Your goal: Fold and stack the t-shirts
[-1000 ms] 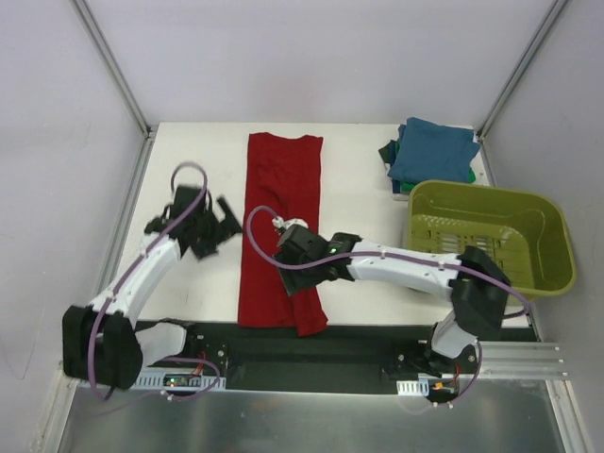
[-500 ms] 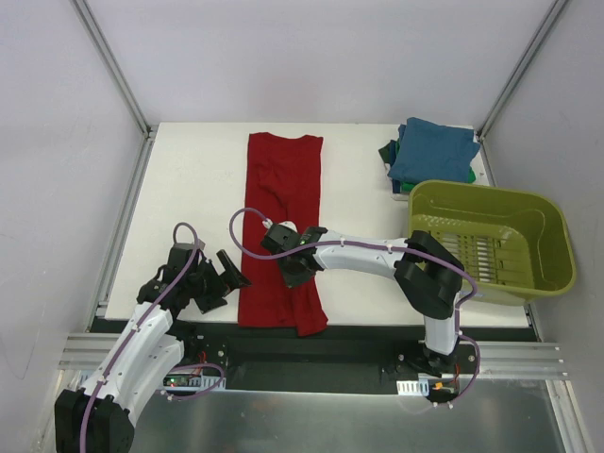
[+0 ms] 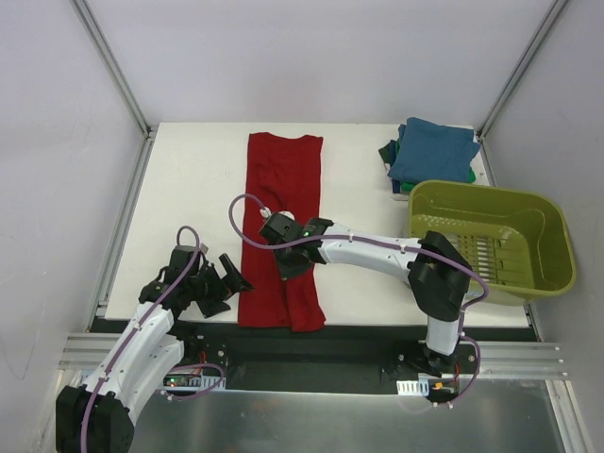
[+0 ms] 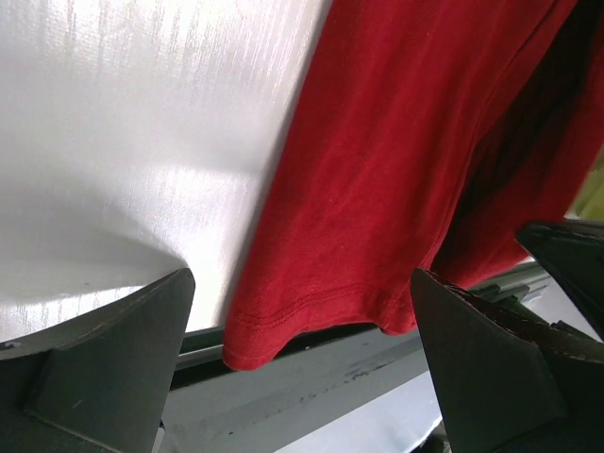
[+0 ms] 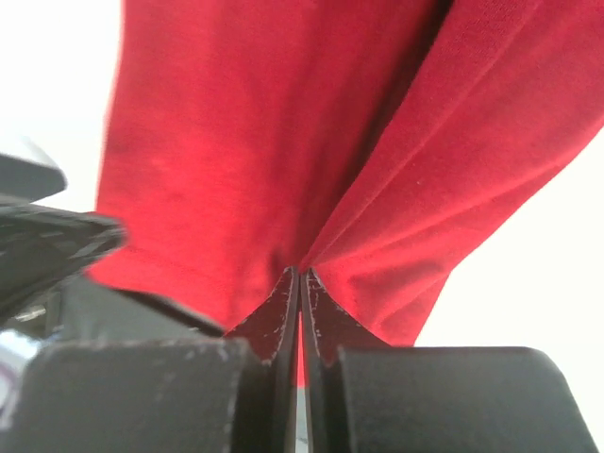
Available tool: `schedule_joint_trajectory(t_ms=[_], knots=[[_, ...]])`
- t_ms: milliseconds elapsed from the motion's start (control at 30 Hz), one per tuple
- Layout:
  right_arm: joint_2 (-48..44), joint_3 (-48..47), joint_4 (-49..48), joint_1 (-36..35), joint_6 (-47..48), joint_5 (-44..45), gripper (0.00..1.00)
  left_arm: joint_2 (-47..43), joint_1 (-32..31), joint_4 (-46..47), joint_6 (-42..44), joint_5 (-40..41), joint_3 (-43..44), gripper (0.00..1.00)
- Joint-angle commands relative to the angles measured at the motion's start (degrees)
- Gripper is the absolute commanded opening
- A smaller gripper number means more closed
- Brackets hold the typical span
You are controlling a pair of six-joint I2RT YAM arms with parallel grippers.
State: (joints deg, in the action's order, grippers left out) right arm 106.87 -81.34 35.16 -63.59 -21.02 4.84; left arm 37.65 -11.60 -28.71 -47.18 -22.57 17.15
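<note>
A dark red t-shirt [image 3: 283,189] lies as a long narrow strip down the middle of the table, its hem at the near edge. My right gripper [image 3: 291,266] sits over the strip's lower part, shut on a pinch of the red cloth [image 5: 300,276], which rises in a ridge between the fingers. At the hem's left corner, my left gripper [image 3: 226,286] stands open; in the left wrist view that red hem [image 4: 283,326] hangs over the table's front edge between the wide fingers [image 4: 113,368]. Folded teal-blue and green t-shirts [image 3: 429,151] are stacked at the back right.
An olive-green plastic basket [image 3: 543,278] stands at the right, just in front of the folded stack. White tabletop [image 3: 189,179] shows left of the red strip. A dark rail [image 4: 311,387] runs along the table's near edge.
My right gripper has shut on the red cloth and shifted slightly left. The left arm swung from the table's middle left down to the near edge beside the hem, still open.
</note>
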Motion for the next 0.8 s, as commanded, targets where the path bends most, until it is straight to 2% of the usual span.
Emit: schedule_joint_trajectory(t_ms=[0, 133, 300, 433, 500, 567, 667, 700, 767], knots=[[-0.5, -5.7, 1.8, 0.0, -1.2, -2.8, 0.01, 0.4, -0.2, 0.1, -0.9, -1.4, -0.5, 0.99], [3.9, -9.0, 3.4, 0.1, -2.1, -3.2, 0.16, 0.8, -0.2, -0.8, -1.5, -1.8, -0.8, 0.99], [4.8, -9.8, 5.0, 0.0, -2.5, -1.9, 0.68, 0.8, -0.2, -1.8, -2.0, -1.3, -1.5, 0.99], [-0.2, -7.2, 3.2, -0.2, 0.7, -2.4, 0.74, 1.5, -0.2, -2.1, -2.1, -1.5, -1.4, 0.99], [-2.3, -3.9, 1.0, -0.5, 2.5, -5.2, 0.76, 1.6, -0.3, -2.1, -2.2, -1.9, -1.4, 0.99], [-4.9, -0.9, -1.0, -0.7, 4.0, -12.2, 0.76, 1.6, -0.5, -2.2, -2.3, -2.3, -1.5, 0.99], [-6.8, 5.3, -4.7, -1.4, 4.3, -18.1, 0.75, 1.5, -1.3, -2.4, -2.9, -2.4, -2.5, 0.91], [-7.0, 6.5, -5.4, -1.8, 4.5, -18.5, 0.74, 1.7, -1.6, -2.4, -3.1, -2.3, -2.8, 0.84], [-7.3, 9.1, -5.4, -2.3, 4.1, -19.0, 0.72, 1.9, -2.1, -2.4, -3.6, -2.0, -3.9, 0.77]])
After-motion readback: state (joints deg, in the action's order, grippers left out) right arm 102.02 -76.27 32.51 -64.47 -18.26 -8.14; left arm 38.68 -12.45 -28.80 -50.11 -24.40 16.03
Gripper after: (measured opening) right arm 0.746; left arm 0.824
